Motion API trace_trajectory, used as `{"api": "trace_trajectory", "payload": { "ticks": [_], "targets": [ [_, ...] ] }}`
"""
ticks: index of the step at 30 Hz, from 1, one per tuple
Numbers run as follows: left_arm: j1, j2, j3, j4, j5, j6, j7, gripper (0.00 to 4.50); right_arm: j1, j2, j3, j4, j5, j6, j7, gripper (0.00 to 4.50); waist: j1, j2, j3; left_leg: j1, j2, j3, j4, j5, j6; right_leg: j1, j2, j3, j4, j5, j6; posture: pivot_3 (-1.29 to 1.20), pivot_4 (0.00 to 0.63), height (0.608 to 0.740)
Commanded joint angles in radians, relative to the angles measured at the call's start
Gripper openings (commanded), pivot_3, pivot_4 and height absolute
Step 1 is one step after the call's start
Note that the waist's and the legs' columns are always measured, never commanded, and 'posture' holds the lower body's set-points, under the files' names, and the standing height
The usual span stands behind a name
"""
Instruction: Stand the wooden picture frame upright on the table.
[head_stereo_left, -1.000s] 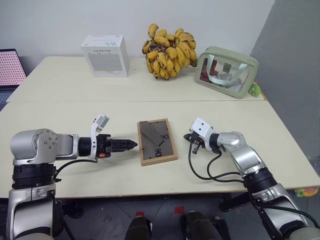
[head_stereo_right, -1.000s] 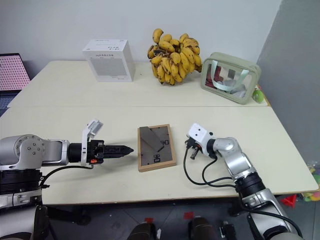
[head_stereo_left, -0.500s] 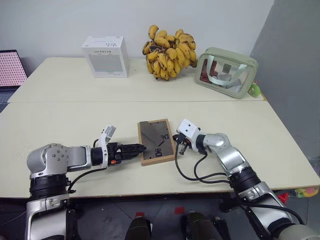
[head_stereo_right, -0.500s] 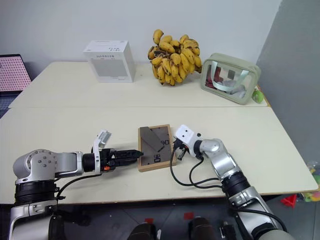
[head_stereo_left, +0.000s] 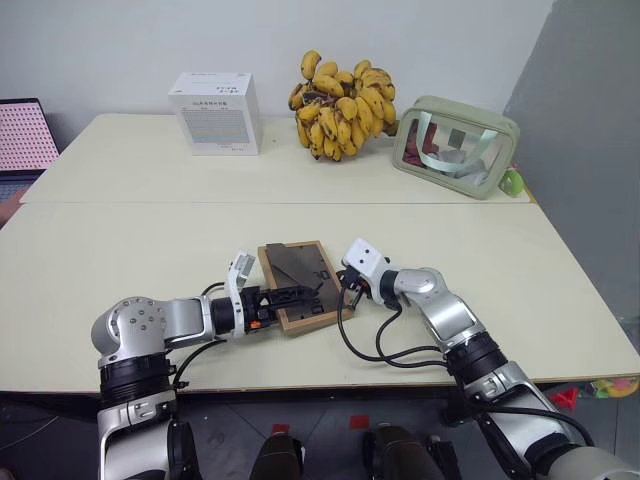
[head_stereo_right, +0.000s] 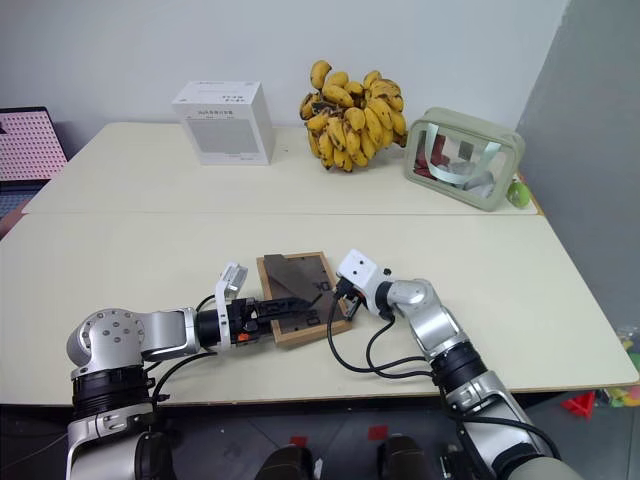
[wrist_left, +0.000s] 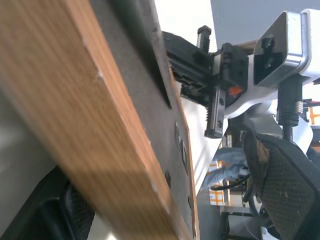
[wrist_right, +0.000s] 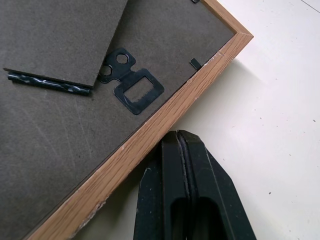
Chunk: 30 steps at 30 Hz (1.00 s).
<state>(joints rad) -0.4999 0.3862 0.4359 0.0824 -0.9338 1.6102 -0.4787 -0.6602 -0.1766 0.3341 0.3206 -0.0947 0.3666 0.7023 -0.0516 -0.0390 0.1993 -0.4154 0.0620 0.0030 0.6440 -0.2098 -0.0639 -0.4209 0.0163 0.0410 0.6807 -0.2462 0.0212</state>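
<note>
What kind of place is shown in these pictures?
Probably an indoor robot test room, not a home: two plain cream tables against a bare white wall, with unrelated props set out: a white box, bananas, a clear pouch.

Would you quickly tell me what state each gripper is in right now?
Left gripper: open, fingers around the frame's near edge.
Right gripper: shut, holding nothing, tips against the frame's edge.

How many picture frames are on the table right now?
1: the wooden picture frame lies back-up near the table front edge, between both grippers.
</note>
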Motion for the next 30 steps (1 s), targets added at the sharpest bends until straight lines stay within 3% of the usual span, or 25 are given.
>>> {"api": "trace_trajectory", "payload": {
  "ticks": [1, 8, 14, 20, 24, 30],
  "targets": [
    [0.017, 0.003, 0.010, -0.060, -0.020, 0.004, 0.001, 3.79, 0.015, -0.008, -0.011, -0.037, 0.012, 0.013, -0.001, 0.00, -0.001, 0.000, 0.000, 0.000, 0.000, 0.000, 0.000, 0.000, 0.000, 0.000, 0.000, 0.000, 0.000, 0.000, 0.000, 0.00, 0.150, 0.740],
    [0.018, 0.009, 0.016, -0.073, -0.015, -0.004, 0.007, 2.19, 0.007, -0.013, -0.022, -0.027, 0.012, 0.014, -0.013, 0.00, 0.000, 0.000, 0.000, 0.000, 0.000, 0.000, 0.000, 0.000, 0.000, 0.000, 0.000, 0.000, 0.000, 0.000, 0.000, 0.00, 0.150, 0.740],
    [0.014, 0.011, -0.007, -0.082, -0.005, -0.019, 0.005, 1.29, 0.017, -0.027, -0.047, -0.070, 0.037, 0.032, 0.000, 0.00, 0.000, 0.000, 0.000, 0.000, 0.000, 0.000, 0.000, 0.000, 0.000, 0.000, 0.000, 0.000, 0.000, 0.000, 0.000, 0.00, 0.150, 0.740],
    [-0.046, 0.051, -0.030, -0.061, -0.026, 0.004, -0.033, 1.29, 0.043, -0.137, -0.158, -0.203, 0.141, 0.179, 0.068, 0.00, 0.006, 0.000, 0.000, -0.001, 0.000, 0.000, 0.000, 0.000, 0.000, 0.000, 0.000, 0.000, 0.000, 0.000, 0.000, 0.00, 0.150, 0.740],
    [-0.151, 0.115, -0.030, -0.055, -0.060, -0.011, -0.086, 1.29, 0.040, -0.296, -0.281, -0.370, 0.307, 0.381, 0.200, 0.76, 0.017, 0.000, 0.002, -0.002, -0.001, 0.000, 0.000, 0.000, 0.000, -0.002, 0.000, 0.000, -0.001, 0.000, 0.000, 0.00, 0.150, 0.740],
    [-0.231, 0.205, -0.132, -0.048, -0.001, -0.153, -0.200, 1.29, -0.117, -0.320, -0.461, -0.405, 0.614, 0.681, 0.267, 1.96, 0.001, 0.000, 0.001, -0.002, 0.000, 0.001, -0.003, 0.000, 0.000, -0.003, 0.001, 0.001, -0.001, 0.000, 0.000, 0.00, 0.150, 0.740]
  ]
}}
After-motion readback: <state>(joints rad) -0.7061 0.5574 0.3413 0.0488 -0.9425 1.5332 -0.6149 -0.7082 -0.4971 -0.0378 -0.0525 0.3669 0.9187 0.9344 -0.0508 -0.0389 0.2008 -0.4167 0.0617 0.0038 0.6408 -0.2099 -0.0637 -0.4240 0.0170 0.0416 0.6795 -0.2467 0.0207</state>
